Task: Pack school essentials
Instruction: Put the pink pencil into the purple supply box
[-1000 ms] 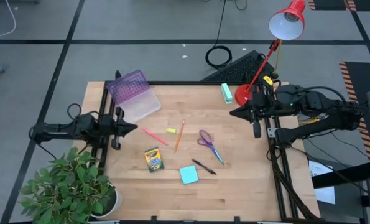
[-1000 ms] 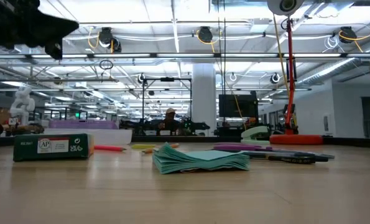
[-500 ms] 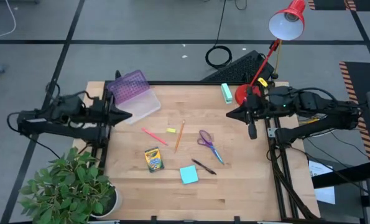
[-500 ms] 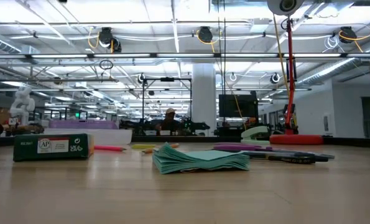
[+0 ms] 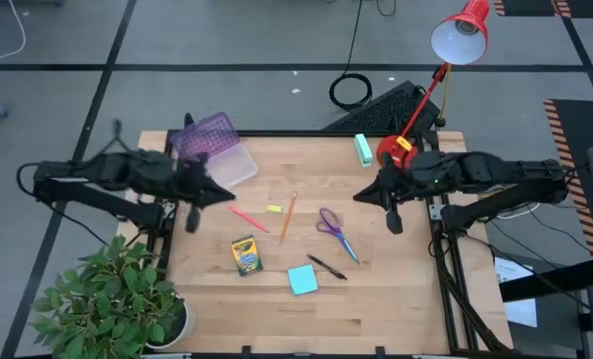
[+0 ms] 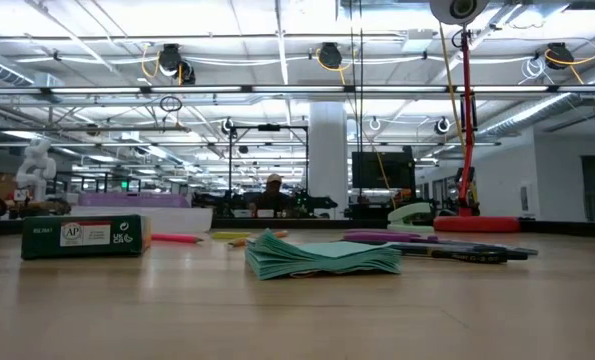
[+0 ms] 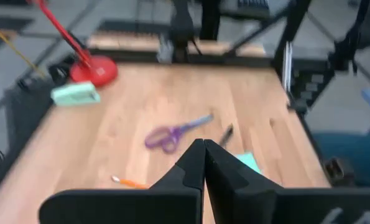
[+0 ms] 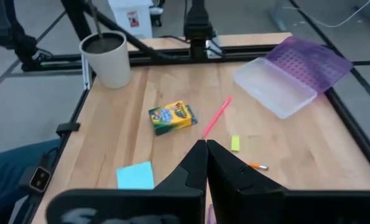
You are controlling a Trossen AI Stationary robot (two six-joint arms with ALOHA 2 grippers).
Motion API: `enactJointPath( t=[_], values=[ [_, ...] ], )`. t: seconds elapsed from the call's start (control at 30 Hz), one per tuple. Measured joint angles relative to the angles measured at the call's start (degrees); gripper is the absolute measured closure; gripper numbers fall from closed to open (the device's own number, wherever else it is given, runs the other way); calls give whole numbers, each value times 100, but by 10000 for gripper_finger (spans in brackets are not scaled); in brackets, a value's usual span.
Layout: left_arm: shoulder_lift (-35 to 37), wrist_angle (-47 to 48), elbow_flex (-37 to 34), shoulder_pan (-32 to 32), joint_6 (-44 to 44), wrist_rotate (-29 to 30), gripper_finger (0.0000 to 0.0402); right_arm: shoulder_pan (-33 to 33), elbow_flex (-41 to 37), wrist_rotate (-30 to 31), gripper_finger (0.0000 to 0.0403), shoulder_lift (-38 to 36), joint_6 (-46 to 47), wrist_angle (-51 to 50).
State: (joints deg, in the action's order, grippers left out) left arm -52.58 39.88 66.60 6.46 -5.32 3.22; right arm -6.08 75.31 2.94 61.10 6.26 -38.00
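**Both pincers closed and empty over the counter's side edges**

We saw the left pincer [image 5: 219, 197] held above the counter [image 5: 376, 299] near its left edge, just beside the pink pen [image 5: 247, 219] but touching nothing. In the left wrist view its two fingers [image 7: 191, 168] met with no gap, and nothing was between them. The right pincer [image 5: 359, 195] was above the counter near its right edge, fingers pressed together in the right wrist view and likewise holding nothing.

The school things lay loose on the counter. The crayon box [image 5: 246, 255] sat toward the front left, with the blue sticky-note pad [image 5: 302, 280] closer to the front edge. The black pen [image 5: 327, 267] lay just beside the pad. The purple scissors [image 5: 333, 228] rested around the middle, near the orange pencil [image 5: 288, 217], and the small yellow eraser [image 5: 274, 209] lay between the pencil and the pink pen. A clear case with a purple lid [image 5: 214, 150] stood open at the back left corner. A mint-green block [image 5: 363, 148] and the red lamp [image 5: 459, 35] stood at the back right corner.
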Motion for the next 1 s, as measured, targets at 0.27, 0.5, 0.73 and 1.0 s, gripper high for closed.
enactJointPath(
  t=[0.27, 0.5, 0.73, 1.0],
  values=[
    [-877, -395, -390, 716, -362, 1113, 392, -160, -1030, 0, 403, 66, 55, 922],
    [-1420, -919, -628, 1005, -359, 1193, 392, -154, -2193, 0, 403, 66, 452, 2076],
    [-1462, -2656, -1662, 1034, -300, 1196, 392, -154, -2844, -4, 403, 64, 563, 2948],
    [-1445, -3708, -2529, 822, -833, 1089, 383, -156, -2961, -4, 403, 64, 979, 3135]
  ],
)
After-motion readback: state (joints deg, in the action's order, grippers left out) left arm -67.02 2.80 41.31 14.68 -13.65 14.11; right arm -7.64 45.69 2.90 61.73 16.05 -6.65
